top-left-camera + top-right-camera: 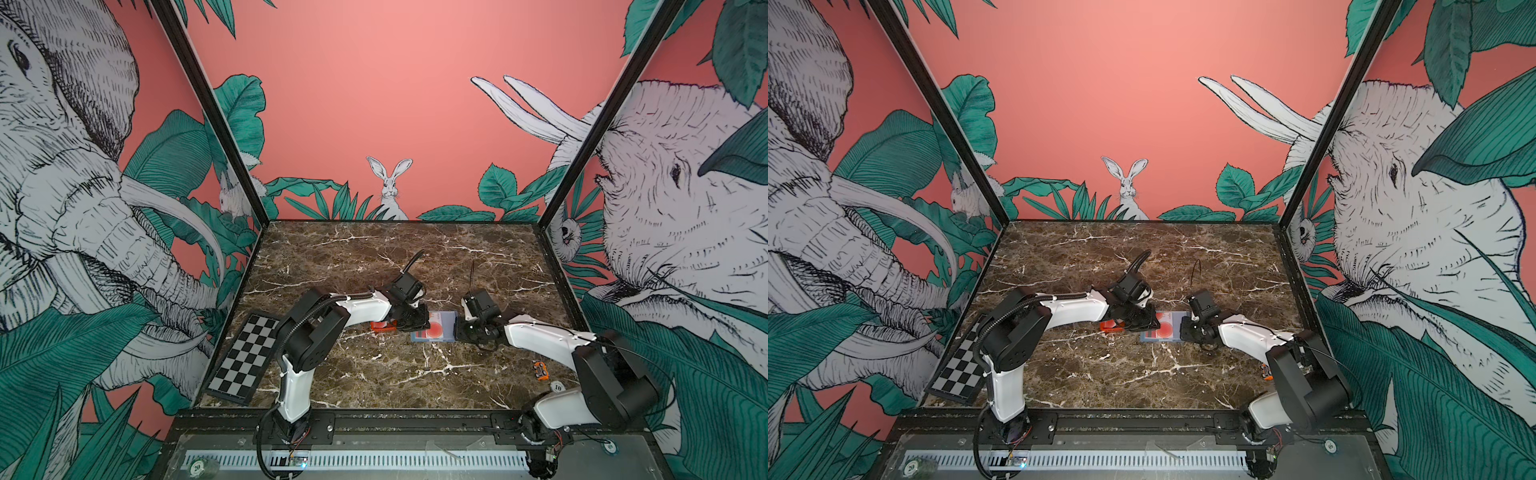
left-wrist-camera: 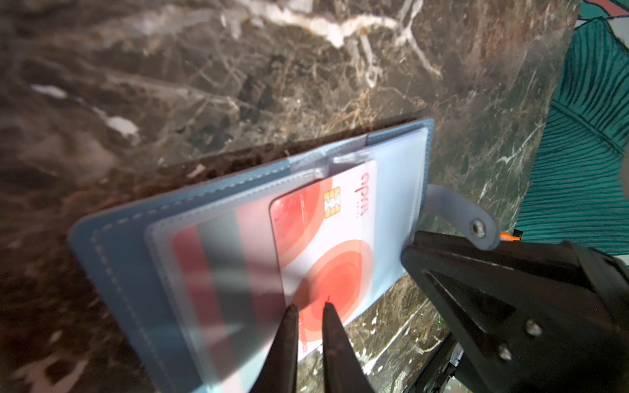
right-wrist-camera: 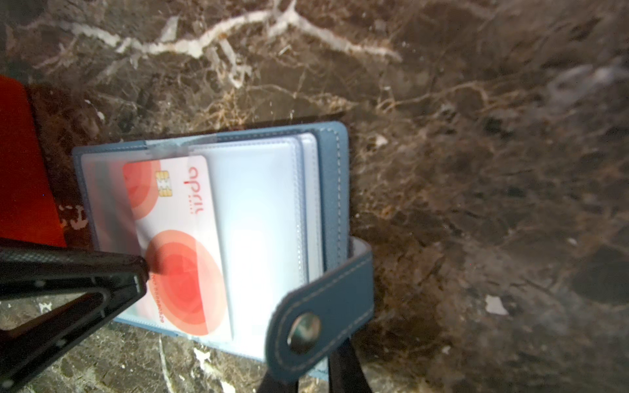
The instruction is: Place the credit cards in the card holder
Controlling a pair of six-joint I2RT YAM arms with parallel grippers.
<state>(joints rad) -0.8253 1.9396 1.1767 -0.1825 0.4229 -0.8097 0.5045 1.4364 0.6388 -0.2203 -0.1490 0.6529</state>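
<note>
Card holder (image 1: 448, 322) (image 1: 1174, 322), a slate-blue leather-look bifold, lies open on the brown marble table (image 1: 374, 374) in both top views, a white rectangular credit card (image 1: 434, 331) (image 1: 1165, 330) with a red circle on its clear sleeves. My left gripper (image 1: 420, 326) meets the card holder from the side of the small orange plastic tray (image 1: 382, 326), my right gripper (image 1: 460, 332) from the opposite side.

In the left wrist view the left gripper's (image 2: 310, 308) jaws stand nearly together, a thin slit between, tips on the credit card's (image 2: 340, 238) red circle. A second card (image 2: 207, 272) with a dark stripe shows through a sleeve beside it. The right gripper (image 2: 417, 251) touches the card holder's (image 2: 112, 258) edge beneath the snap tab (image 2: 476, 228).

In the right wrist view that snap tab (image 3: 326, 299) curls up before the right gripper's (image 3: 313, 379) tips, so I cannot tell whether they pinch anything.
</note>
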